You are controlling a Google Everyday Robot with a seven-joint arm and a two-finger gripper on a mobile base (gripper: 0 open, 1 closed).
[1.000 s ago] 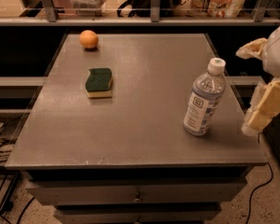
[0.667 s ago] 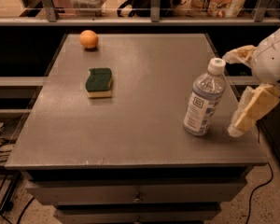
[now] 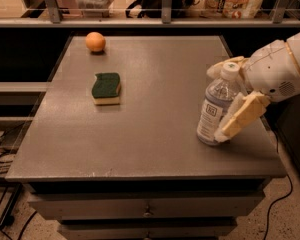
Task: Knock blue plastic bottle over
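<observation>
The blue plastic bottle (image 3: 213,110) is seen upright, well right of the sponge (image 3: 106,87). The gripper (image 3: 217,103) is placed there too, fingers spread around it. The knocking-over is not yet done.

I can read nothing: the dark print on the blue plastic bottle's (image 3: 212,106) white label (image 3: 208,118) is illegible. My gripper (image 3: 217,103) sits near the worktop's (image 3: 150,139) right edge, fingers (image 3: 242,115) spread around that bottle.

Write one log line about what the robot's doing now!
blue plastic bottle: upright, table's right side | gripper: open, fingers either side of it | sponge, orange: away left
</observation>
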